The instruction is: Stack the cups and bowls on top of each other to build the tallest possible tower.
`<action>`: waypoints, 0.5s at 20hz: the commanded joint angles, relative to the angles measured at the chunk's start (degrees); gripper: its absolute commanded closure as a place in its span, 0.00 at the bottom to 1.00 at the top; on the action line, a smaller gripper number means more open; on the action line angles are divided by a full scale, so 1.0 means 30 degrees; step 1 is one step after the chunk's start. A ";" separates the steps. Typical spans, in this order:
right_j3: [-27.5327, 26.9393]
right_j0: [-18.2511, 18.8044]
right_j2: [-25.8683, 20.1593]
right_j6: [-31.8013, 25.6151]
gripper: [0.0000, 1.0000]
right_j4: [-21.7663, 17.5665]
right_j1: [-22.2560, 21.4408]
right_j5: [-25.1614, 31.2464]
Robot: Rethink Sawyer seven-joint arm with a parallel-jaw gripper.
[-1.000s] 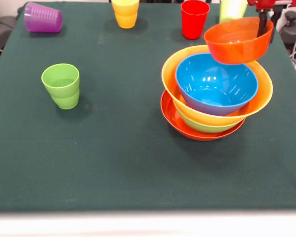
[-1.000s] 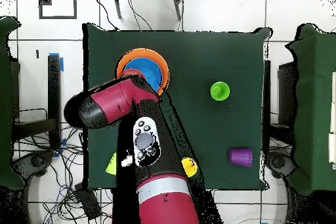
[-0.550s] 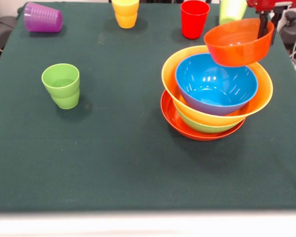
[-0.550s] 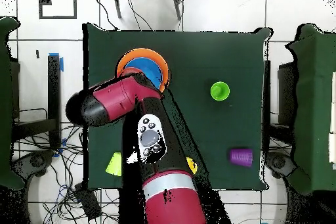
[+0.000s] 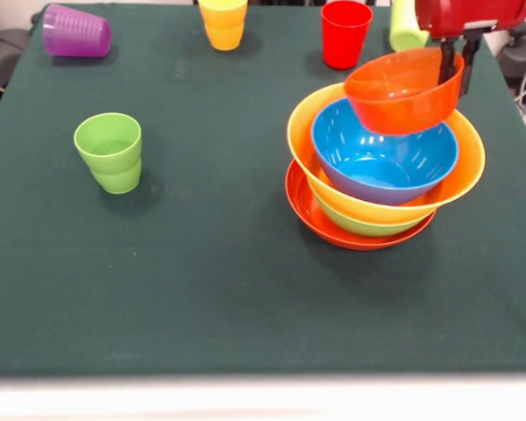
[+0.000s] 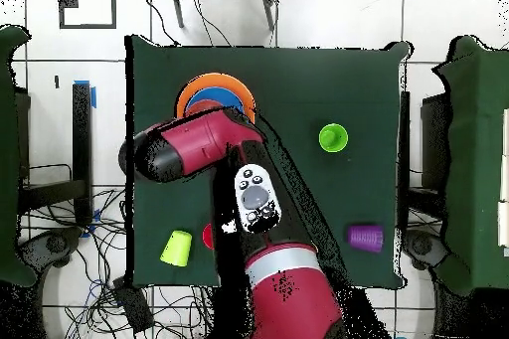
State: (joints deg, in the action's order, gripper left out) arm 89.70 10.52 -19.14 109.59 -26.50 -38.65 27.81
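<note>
The tower is a nest of bowls: a blue bowl (image 5: 377,158) inside a large orange-yellow bowl (image 5: 300,132), over a green bowl (image 5: 361,224) and a wide red-orange bowl (image 5: 309,209). My gripper (image 5: 454,60) is shut on the right rim of a small orange bowl (image 5: 399,92), which hangs tilted over the blue bowl's far side. In the overhead view the arm hides the gripper and part of the tower (image 6: 221,90). A light green cup (image 5: 110,151) stands at the left, and a red cup (image 5: 345,33) and a yellow cup (image 5: 223,23) stand at the far edge.
A purple cup (image 5: 75,32) lies on its side at the far left corner. A second light green cup (image 5: 403,26) lies on its side behind the gripper, also seen as the light green cup (image 6: 177,248) from overhead. The table's near edge holds only the green cloth (image 5: 245,298).
The gripper has carried the small orange bowl left and slightly down, so it now hangs over the blue bowl. Overhead, the arm's elbow swung right. The cups have not moved.
</note>
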 commanded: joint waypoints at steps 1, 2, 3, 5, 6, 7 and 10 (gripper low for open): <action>-0.1011 0.1155 -0.2121 -0.5194 1.00 -0.1281 0.0719 0.2441; -0.1012 0.1295 -0.2221 -0.5219 1.00 -0.1346 0.0772 0.2418; -0.1018 0.1305 -0.2254 -0.5152 1.00 -0.1419 0.0768 0.2415; -0.1006 0.1327 -0.2180 -0.4956 1.00 -0.1452 0.0759 0.2701; -0.0987 0.1355 -0.2200 -0.4912 1.00 -0.1494 0.0751 0.2744; -0.0968 0.1383 -0.2221 -0.4868 0.00 -0.1536 0.0744 0.2787; -0.1050 0.1467 -0.2274 -0.4877 0.00 -0.1555 0.0774 0.3121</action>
State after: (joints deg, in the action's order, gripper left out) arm 89.23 14.57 -21.65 109.58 -26.53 -37.51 28.33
